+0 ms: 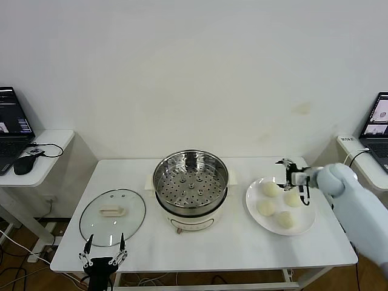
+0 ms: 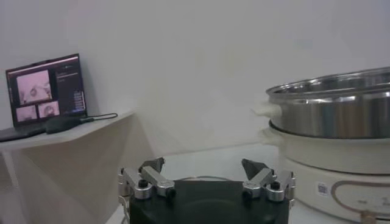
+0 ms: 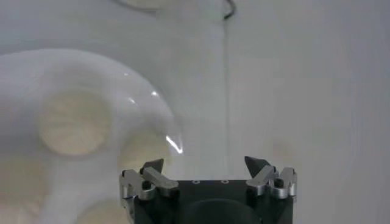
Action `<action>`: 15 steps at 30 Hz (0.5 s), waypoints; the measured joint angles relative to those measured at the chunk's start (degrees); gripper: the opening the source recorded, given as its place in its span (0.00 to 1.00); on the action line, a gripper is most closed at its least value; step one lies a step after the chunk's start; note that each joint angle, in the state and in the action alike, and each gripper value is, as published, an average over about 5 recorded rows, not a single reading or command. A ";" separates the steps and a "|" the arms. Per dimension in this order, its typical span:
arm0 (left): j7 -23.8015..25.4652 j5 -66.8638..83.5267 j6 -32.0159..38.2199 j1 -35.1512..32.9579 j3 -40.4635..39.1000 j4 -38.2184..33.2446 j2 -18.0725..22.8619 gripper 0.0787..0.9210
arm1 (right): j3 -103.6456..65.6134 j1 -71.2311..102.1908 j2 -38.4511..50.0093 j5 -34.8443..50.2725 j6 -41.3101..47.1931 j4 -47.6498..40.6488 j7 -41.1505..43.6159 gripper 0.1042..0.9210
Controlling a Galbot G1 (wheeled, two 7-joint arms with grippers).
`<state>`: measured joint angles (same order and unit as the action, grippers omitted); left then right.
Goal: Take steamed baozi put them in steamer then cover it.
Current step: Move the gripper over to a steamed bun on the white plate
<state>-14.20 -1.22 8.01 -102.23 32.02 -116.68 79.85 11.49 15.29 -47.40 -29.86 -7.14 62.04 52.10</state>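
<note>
While baozi [image 1: 270, 189] fill the head view, both wrist views show spread fingers [image 3: 152, 168].

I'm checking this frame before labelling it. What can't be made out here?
- Steamer: the left wrist view shows only its side, so the tray is hidden there, and the edge cuts it off.
- Baozi: blurred in the right wrist view; the plate runs off the edge.
- Right gripper: head view cannot show if it touches a bun.
- Left gripper: its arm is cut off below.
</note>
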 measured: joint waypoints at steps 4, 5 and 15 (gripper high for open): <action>-0.09 -0.12 -0.04 0.08 0.21 0.27 -0.01 0.88 | 4.45 -4.14 -1.31 0.48 -0.52 -4.61 3.29 0.88; -0.12 -0.16 -0.04 0.09 0.24 0.37 -0.01 0.88 | 5.31 -4.89 -1.64 0.59 -0.58 -5.63 3.98 0.88; -0.22 -0.40 0.00 0.23 0.47 0.94 0.00 0.88 | 10.28 -9.00 -4.83 1.05 -0.99 -13.44 7.49 0.88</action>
<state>-14.42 -1.62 8.01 -102.00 32.49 -115.74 79.85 21.77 6.29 -52.24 -28.81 -8.13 48.60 59.59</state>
